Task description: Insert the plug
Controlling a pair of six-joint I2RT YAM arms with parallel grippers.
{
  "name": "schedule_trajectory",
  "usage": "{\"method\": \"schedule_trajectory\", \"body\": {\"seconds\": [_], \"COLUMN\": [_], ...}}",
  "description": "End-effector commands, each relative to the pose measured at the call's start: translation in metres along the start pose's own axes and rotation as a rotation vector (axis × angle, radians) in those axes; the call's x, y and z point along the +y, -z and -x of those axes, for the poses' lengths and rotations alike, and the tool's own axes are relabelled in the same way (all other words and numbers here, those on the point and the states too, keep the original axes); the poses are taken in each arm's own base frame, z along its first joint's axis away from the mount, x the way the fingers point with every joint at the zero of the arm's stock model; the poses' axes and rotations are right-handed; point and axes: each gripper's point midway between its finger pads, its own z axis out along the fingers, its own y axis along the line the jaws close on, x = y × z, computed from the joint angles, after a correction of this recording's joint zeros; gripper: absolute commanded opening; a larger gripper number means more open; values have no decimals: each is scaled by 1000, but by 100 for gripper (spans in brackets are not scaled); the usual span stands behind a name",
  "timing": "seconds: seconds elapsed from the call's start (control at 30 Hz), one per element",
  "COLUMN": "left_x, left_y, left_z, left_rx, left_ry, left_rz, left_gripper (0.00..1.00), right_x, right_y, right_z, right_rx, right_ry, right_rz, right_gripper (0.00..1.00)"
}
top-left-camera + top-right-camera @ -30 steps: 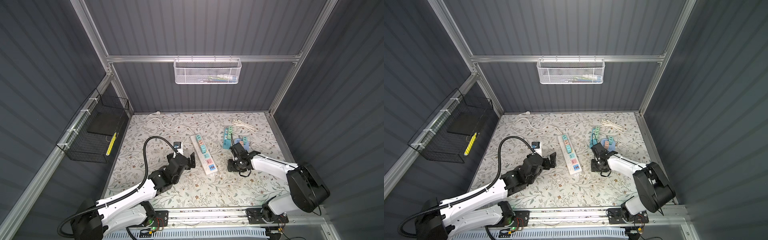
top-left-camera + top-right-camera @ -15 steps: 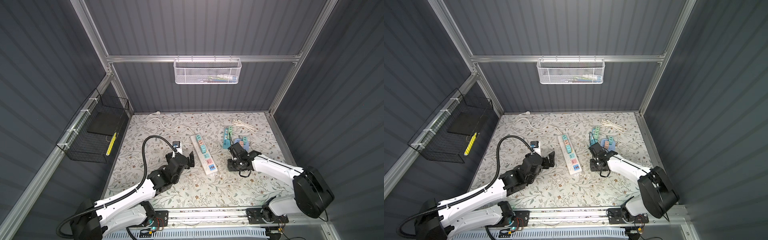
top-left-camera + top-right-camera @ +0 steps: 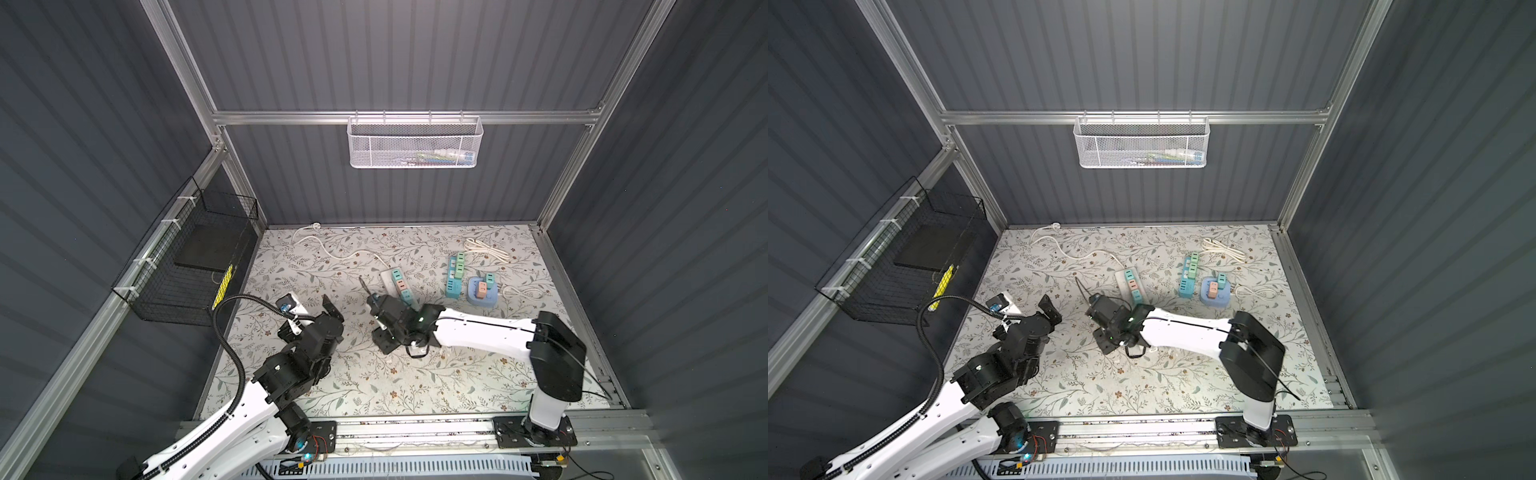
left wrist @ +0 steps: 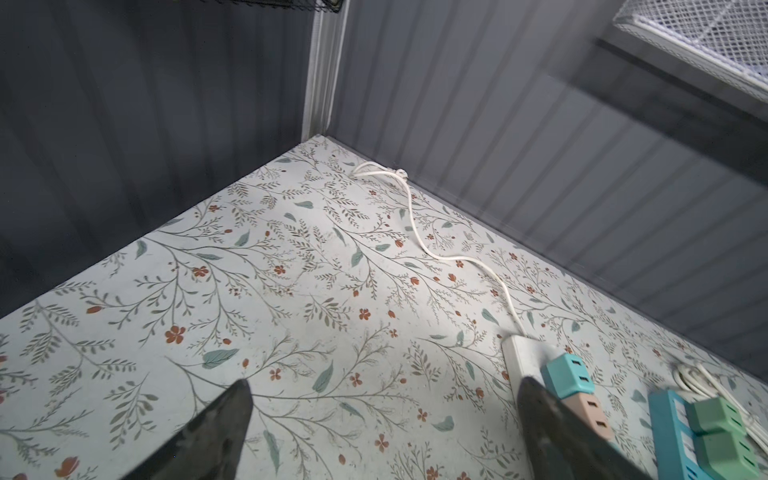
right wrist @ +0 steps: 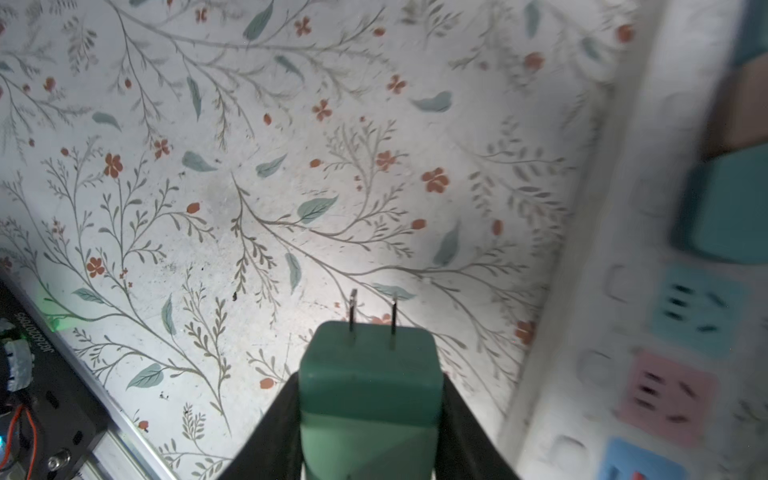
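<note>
- The right gripper (image 5: pixel 370 399) is clamping the green plug (image 5: pixel 369 357) between its fingers (image 5: pixel 282 409), with the prongs (image 5: pixel 353 311) pointing past the fingertips.
- It seems to be carrying the plug past the strip (image 5: pixel 590 316), which is lying beside the fingers.
- Next, the prongs are needing alignment over a free socket (image 5: pixel 698 307), then a straight push.
- The left gripper (image 4: pixel 384 384) is hanging with its fingers apart, empty.

Looks like matt green plastic on plug (image 5: pixel 369 374), shiny bare metal on prongs (image 5: pixel 352 316); smooth white plastic on strip (image 4: pixel 521 351); matt, scuffed print on mat (image 5: pixel 291 166)
</note>
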Motion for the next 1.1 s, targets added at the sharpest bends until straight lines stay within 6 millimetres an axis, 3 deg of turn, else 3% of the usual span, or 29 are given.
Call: {"method": "schedule_trajectory", "body": {"seconds": [0.0, 0.27, 0.57, 0.73, 1.07], "left_x": [13, 3, -12, -16, -22], "left_y": [2, -1, -5, -7, -8], "left_z": [-3, -10, -11, -11, -14], "left_rx": [6, 42, 50, 55, 67], "left_ry": [13, -12, -25, -34, -38], "left_rz": [30, -1, -25, -29, -44], "left_gripper": [99, 99, 99, 100, 99], "right_x": [4, 13, 1, -15, -48], "right_y": [-15, -48, -47, -39, -35], "right_z": [1, -27, -53, -64, -45], "right_rx": [20, 131, 168, 184, 117], "right_ry": [31, 82, 101, 100, 1], "right_rz": [9, 28, 12, -38, -101], "right_gripper": [40, 44, 62, 63, 58]}}
